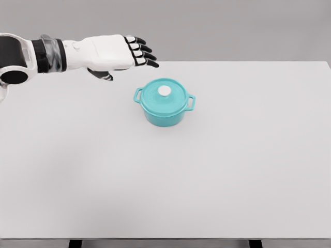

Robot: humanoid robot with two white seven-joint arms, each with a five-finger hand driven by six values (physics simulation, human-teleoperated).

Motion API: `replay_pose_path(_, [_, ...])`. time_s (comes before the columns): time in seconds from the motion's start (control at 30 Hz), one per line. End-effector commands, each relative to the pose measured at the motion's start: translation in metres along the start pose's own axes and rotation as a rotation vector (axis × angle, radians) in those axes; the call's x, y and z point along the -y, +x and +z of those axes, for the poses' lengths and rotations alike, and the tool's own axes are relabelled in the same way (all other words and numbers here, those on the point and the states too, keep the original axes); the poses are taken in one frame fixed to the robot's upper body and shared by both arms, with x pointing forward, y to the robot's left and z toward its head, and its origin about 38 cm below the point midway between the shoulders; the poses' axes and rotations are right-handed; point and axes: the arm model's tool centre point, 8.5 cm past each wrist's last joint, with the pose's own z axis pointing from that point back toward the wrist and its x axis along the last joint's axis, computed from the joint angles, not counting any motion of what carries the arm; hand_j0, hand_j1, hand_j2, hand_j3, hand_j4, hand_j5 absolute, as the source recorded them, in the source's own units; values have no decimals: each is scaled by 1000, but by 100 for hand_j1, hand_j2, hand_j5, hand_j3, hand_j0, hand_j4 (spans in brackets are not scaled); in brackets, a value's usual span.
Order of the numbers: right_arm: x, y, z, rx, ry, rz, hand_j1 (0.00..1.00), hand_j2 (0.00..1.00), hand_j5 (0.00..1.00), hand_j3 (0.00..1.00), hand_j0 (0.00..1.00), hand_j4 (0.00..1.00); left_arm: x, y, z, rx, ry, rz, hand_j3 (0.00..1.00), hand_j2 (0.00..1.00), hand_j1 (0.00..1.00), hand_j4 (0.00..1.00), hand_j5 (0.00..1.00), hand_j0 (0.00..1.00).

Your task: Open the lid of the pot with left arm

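I see the teal pot [164, 103] mid-surface [232, 170], lid [164, 95] on — my left robot hand [111, 53] hovers up-left of it, fingers [140, 52] extended and apart, gripping nothing.

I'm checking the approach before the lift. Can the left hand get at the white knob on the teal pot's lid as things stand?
Probably yes. The left hand hovers open, up and to the left of the teal lidded pot, and nothing stands between it and the round white knob on the lid, which faces up, uncovered.
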Motion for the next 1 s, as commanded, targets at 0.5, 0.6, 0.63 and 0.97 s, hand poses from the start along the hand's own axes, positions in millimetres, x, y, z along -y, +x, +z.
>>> replay_pose_path(0.5, [0, 0, 0, 0, 0, -1, 100, 100, 100, 100, 100, 100, -10, 6, -97, 99, -167, -55, 100, 100, 100, 100, 100, 100])
replay_pose_path(0.6, [0, 0, 0, 0, 0, -1, 100, 100, 100, 100, 100, 100, -12, 18, -110, 131, -167, -64, 100, 100, 100, 100, 100, 100])
replay_pose_path(0.63, [0, 0, 0, 0, 0, -1, 100, 100, 100, 100, 100, 100, -12, 24, -117, 147, -166, -64, 100, 100, 100, 100, 100, 100])
replay_pose_path(0.97, [0, 0, 0, 0, 0, -1, 100, 100, 100, 100, 100, 100, 13, 23, -122, 136, -206, -19, 100, 100, 100, 100, 100, 100])
